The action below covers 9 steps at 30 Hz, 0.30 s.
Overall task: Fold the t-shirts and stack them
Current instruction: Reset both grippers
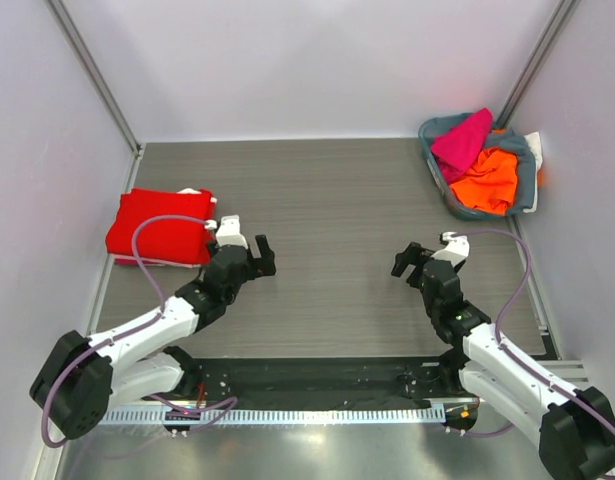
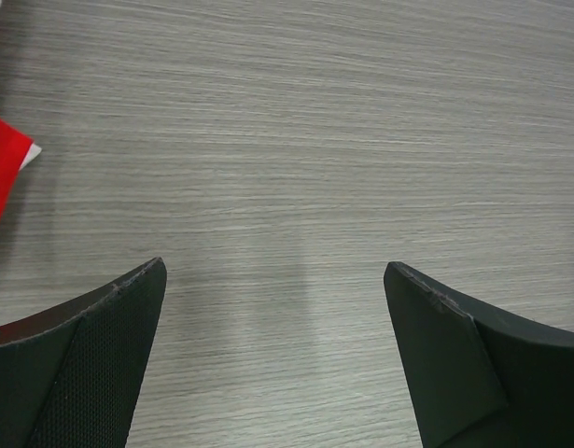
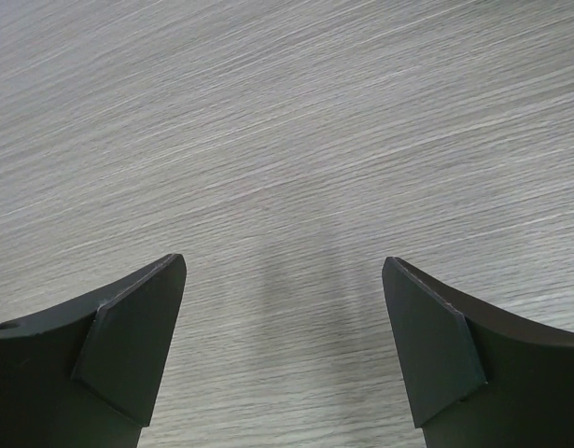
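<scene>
A bright red t-shirt (image 1: pixel 162 228) lies folded at the table's left side, with white cloth edges showing under it. Its corner (image 2: pixel 2 177) shows at the left edge of the left wrist view. A magenta t-shirt (image 1: pixel 462 140) and an orange t-shirt (image 1: pixel 487 180) lie bunched in the basket at the back right. My left gripper (image 1: pixel 249 252) (image 2: pixel 275 280) is open just right of the red t-shirt, over bare table. My right gripper (image 1: pixel 427 256) (image 3: pixel 285 271) is open over bare table at centre right. Neither holds anything.
The grey-blue basket (image 1: pixel 528 178) sits in the back right corner, with a bit of white cloth (image 1: pixel 534 148) hanging at its right rim. Walls close in the wood-grain table (image 1: pixel 327 200) on the left, back and right. Cables loop off both arms.
</scene>
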Motion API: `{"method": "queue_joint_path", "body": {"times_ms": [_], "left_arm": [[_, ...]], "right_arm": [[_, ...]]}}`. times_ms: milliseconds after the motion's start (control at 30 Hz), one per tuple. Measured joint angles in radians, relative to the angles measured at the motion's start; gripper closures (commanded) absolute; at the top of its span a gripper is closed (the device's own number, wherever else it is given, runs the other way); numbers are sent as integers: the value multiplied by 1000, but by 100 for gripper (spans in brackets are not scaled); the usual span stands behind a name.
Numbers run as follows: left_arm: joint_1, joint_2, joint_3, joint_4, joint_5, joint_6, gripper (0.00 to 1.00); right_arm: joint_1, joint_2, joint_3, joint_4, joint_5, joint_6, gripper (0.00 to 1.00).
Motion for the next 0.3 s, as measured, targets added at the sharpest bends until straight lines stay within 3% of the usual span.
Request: {"method": "queue_joint_path", "body": {"times_ms": [300], "left_arm": [[0,72,2,32,56,7,2]], "right_arm": [[0,37,0,23,17,18,9]]}}
